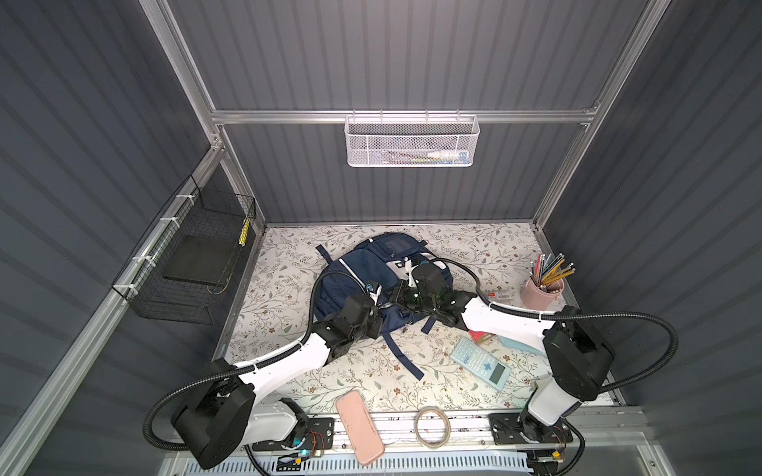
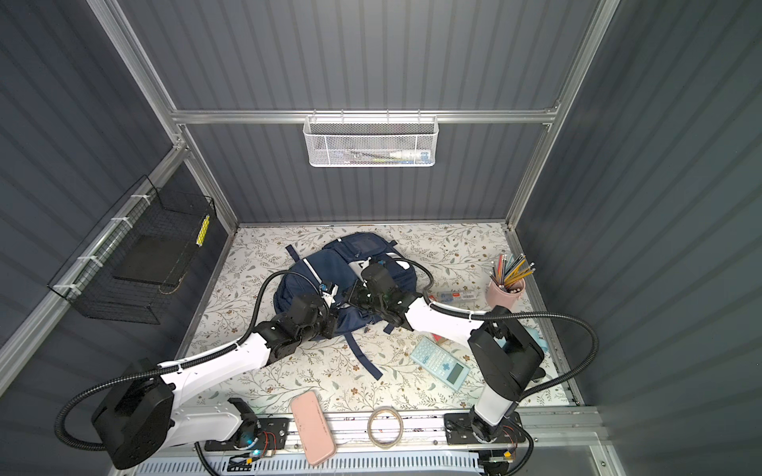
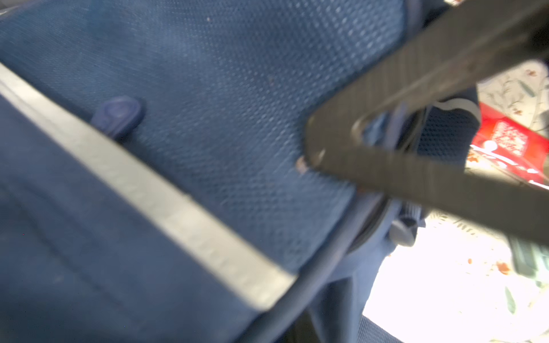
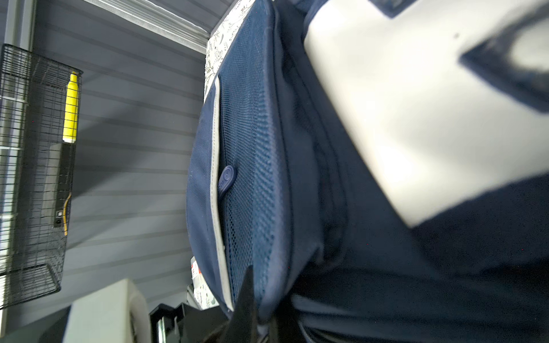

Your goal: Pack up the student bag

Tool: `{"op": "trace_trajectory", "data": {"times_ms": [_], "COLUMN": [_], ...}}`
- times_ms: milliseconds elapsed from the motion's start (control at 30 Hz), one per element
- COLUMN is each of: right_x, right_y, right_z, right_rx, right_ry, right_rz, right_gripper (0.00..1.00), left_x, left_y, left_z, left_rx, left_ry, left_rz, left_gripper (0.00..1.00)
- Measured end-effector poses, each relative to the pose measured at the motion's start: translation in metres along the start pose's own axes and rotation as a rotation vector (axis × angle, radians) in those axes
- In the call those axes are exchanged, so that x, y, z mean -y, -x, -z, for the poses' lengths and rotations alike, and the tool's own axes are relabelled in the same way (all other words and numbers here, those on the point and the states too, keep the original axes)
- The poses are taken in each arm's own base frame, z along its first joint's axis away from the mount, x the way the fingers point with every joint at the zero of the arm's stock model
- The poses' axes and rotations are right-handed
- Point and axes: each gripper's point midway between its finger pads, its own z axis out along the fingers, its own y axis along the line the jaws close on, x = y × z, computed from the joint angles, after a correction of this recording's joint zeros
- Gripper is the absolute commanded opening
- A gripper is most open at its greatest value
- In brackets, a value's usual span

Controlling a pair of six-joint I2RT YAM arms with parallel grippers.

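The student bag (image 1: 363,263) (image 2: 330,263), navy with white stripes and white patches, lies in the middle of the table in both top views. Both grippers meet at its near side. My right gripper (image 1: 398,294) (image 2: 350,294) (image 4: 261,311) is shut on the edge of its blue mesh panel (image 4: 252,148); its black fingers (image 3: 416,74) pinch that mesh in the left wrist view. My left gripper (image 1: 380,306) (image 2: 332,311) is pressed against the bag. Its own fingers are hidden, and the bag's fabric (image 3: 222,89) and dark piping run to where they stand.
A pink case (image 1: 360,426) and a tape roll (image 1: 432,426) lie at the front edge. A calculator (image 1: 480,362), a red box (image 1: 480,337) and a pink cup of pencils (image 1: 542,290) are on the right. Bag straps (image 1: 404,354) trail forward. A black wire basket (image 1: 185,263) hangs on the left wall.
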Motion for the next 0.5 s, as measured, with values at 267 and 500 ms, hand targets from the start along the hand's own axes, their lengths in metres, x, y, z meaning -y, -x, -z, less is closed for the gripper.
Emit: {"op": "trace_trajectory", "data": {"times_ms": [267,500], "right_x": [0.005,0.018], "right_y": [0.009,0.026], "right_z": [0.009,0.018], "right_rx": [-0.04,-0.051], "right_ry": [-0.028,-0.071], "right_rz": [0.017,0.019], "right_gripper": [0.0,0.0], "left_x": [0.002,-0.006], "left_y": [-0.008,-0.008], "left_z": [0.007,0.028], "left_rx": [-0.024,-0.022], "left_ry": [-0.023,-0.009], "left_rz": [0.023,0.056], "left_gripper": [0.0,0.0]}}
